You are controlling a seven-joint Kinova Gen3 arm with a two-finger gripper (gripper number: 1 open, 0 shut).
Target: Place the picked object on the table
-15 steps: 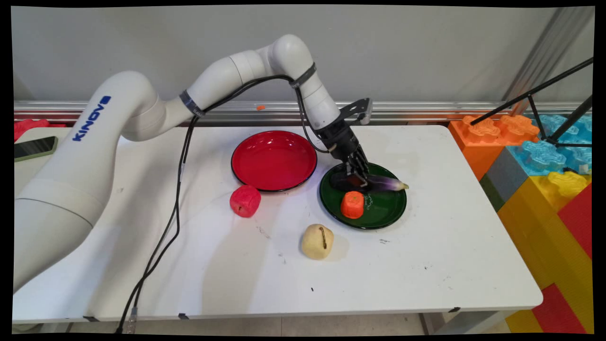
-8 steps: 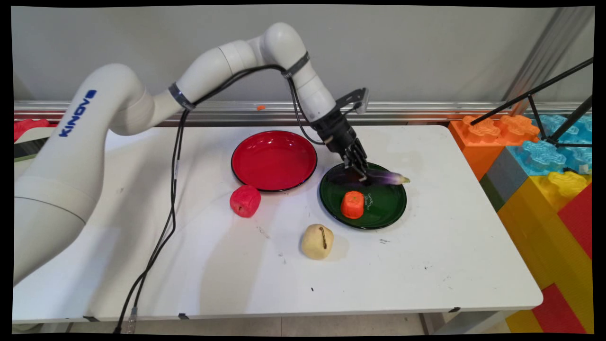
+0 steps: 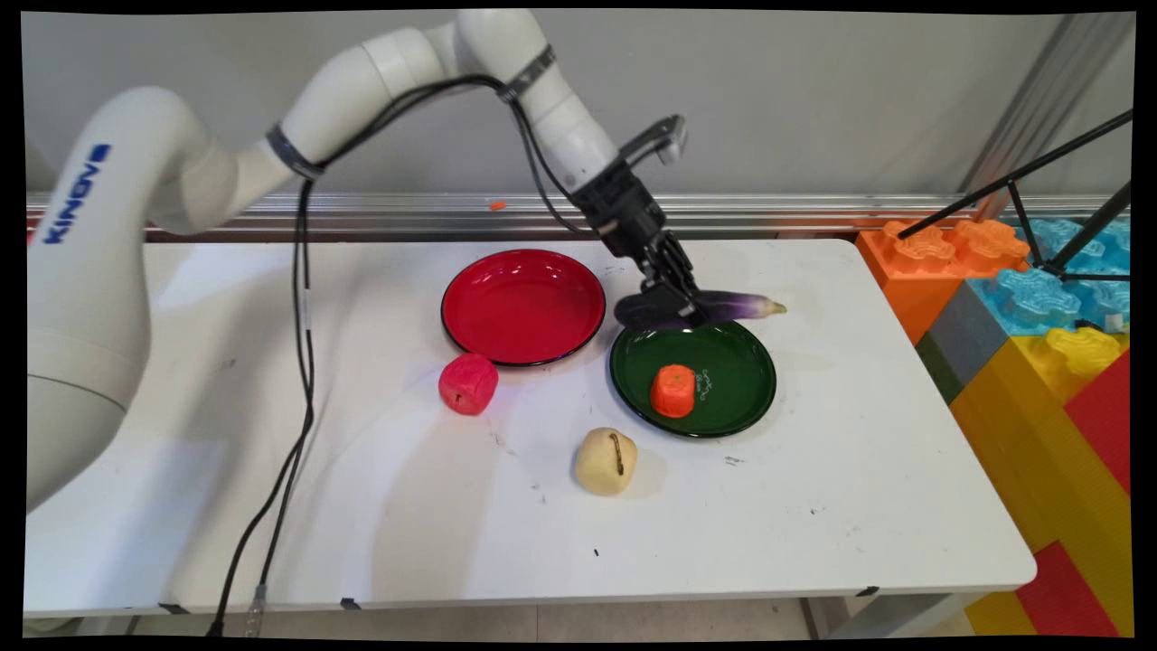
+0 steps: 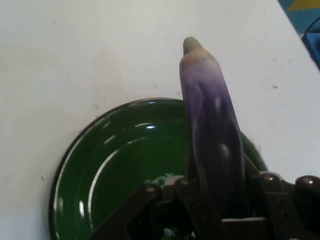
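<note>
My gripper [image 3: 680,305] is shut on a purple eggplant [image 3: 714,307] and holds it in the air, above the far rim of the green plate [image 3: 741,407]. The eggplant lies level, its pale tip pointing right. In the hand view the eggplant [image 4: 212,130] runs up from between the fingers, with the green plate [image 4: 105,165] below it. An orange vegetable [image 3: 673,391] sits on the green plate. The red plate [image 3: 522,306], bare, lies to the left of the gripper.
A red fruit [image 3: 468,383] lies on the table in front of the red plate. A beige potato [image 3: 606,461] lies nearer the front edge. Big coloured blocks [image 3: 1039,344] stand off the table's right side. Black cables [image 3: 298,362] hang from the arm.
The gripper has risen from the green plate with the eggplant in it and drifted slightly back and left. The orange vegetable stayed on the plate.
</note>
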